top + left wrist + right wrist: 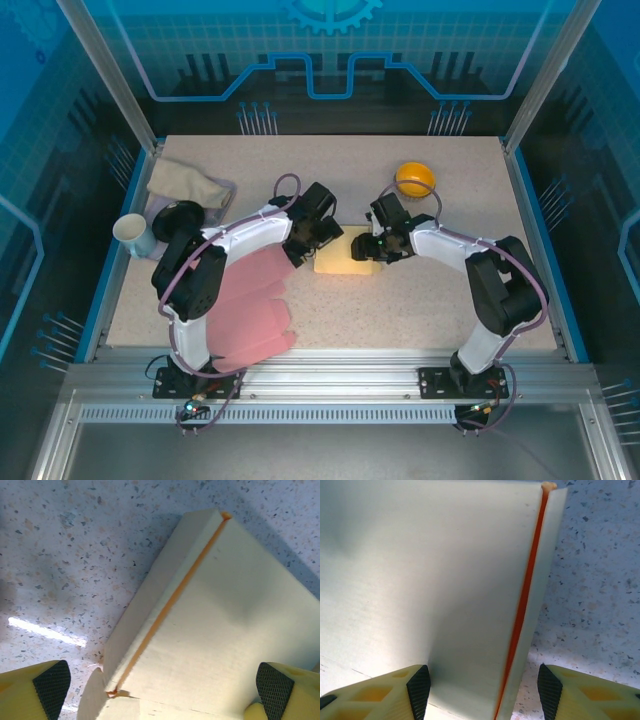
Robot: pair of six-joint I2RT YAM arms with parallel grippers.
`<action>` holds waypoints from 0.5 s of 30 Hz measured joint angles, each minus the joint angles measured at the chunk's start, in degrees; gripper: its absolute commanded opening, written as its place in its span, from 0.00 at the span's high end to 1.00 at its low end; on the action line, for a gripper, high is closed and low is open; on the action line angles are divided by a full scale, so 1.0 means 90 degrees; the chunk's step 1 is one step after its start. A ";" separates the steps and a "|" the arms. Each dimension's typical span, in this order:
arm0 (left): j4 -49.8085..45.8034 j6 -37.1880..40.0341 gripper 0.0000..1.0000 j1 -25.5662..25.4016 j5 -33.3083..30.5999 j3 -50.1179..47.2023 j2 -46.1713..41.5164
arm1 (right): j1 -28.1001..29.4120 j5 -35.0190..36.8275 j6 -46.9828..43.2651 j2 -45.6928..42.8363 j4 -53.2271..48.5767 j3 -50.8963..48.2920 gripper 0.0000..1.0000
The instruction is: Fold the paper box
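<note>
The left gripper [303, 243] in the top external view is at the left edge of the pale yellow paper box [345, 256], and the right gripper [376, 246] is at its right edge. The box lies flat near the middle of the table [440, 310]. A pink cloth [250, 305] lies in front of the left arm, and a yellow bowl [415, 179] stands behind the right arm.

In the left wrist view, the left gripper [162, 689] is fully open. Its black pads [52, 684] are far from each other, and the box [225, 615], with an orange fold line, lies between them, not gripped.

In the right wrist view, the right gripper [484, 690] is about half open. The box [420, 580] stands between the fingers [549, 690]; one pad is close against it, while bare table shows between the other pad and the box.
</note>
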 measured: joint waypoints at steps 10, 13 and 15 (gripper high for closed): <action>0.0187 -0.0318 0.01 -0.0015 0.0194 -0.0007 0.0085 | 0.0000 -0.0058 -0.0002 0.0000 0.0000 0.0000 0.38; 0.0189 -0.0333 0.01 -0.0024 0.0238 -0.0007 0.0134 | 0.0000 -0.0070 -0.0002 0.0000 -0.0002 0.0000 0.38; 0.0194 -0.0333 0.01 -0.0032 0.0257 -0.0019 0.0170 | 0.0000 -0.0073 -0.0005 0.0000 -0.0002 0.0000 0.38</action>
